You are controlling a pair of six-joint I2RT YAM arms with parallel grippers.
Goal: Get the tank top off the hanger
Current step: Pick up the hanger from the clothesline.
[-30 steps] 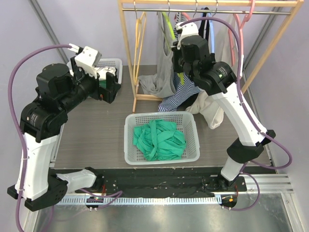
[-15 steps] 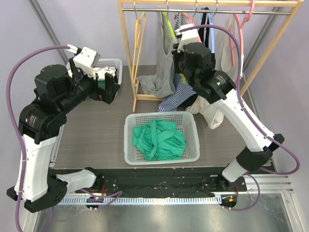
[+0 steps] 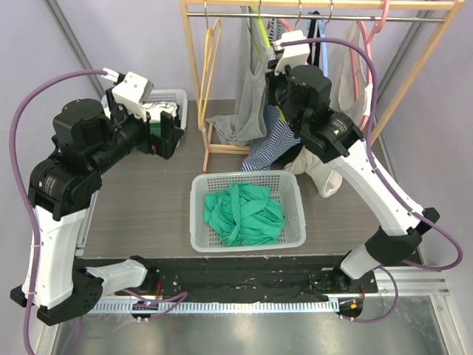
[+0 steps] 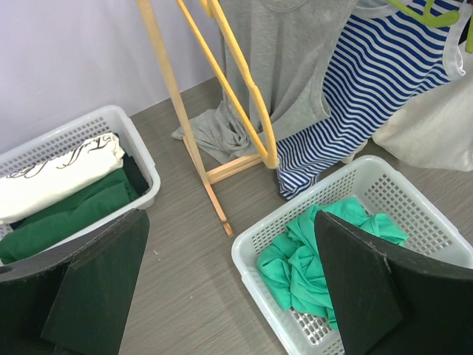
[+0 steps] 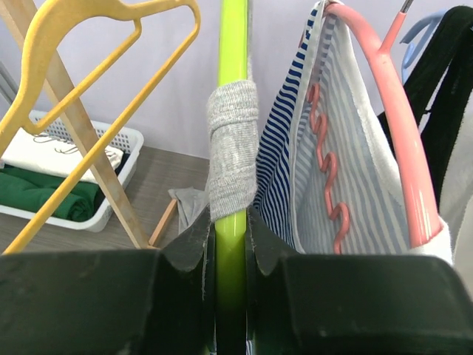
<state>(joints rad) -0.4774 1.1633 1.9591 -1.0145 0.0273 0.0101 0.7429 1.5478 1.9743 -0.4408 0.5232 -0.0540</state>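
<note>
Showing a wooden clothes rack (image 3: 194,74) across the top of the overhead frame, with two robot arms reaching up from the bottom edge.

At upper left, the left gripper (image 3: 168,137) hangs in the air with its jaws spread wide and nothing between them. It sits just beside a small white basket (image 3: 177,95) of folded white and green clothes. It looks parked, probably ready to catch cloth once it comes free.

At centre, below the rack, a larger white basket (image 3: 198,214) holds crumpled green cloth (image 3: 244,214), likely the drop place for removed clothes.

At upper centre, a bare yellow hanger (image 5: 111,29) hangs at the left end of the rack. Next to it hangs the grey tank top (image 3: 247,111), its lower hem bunched on the rack's foot. One strap (image 5: 232,148) is wrapped around the arm of a lime green hanger (image 5: 232,44).

Right of that, the right gripper (image 5: 230,244) is pinched closed on the green hanger just under the strap. This grip likely steadies the hanger so the strap can slide off.

Further right, a blue striped top (image 3: 270,148) hangs on a pink hanger (image 5: 399,133), touching the grey one.
</note>
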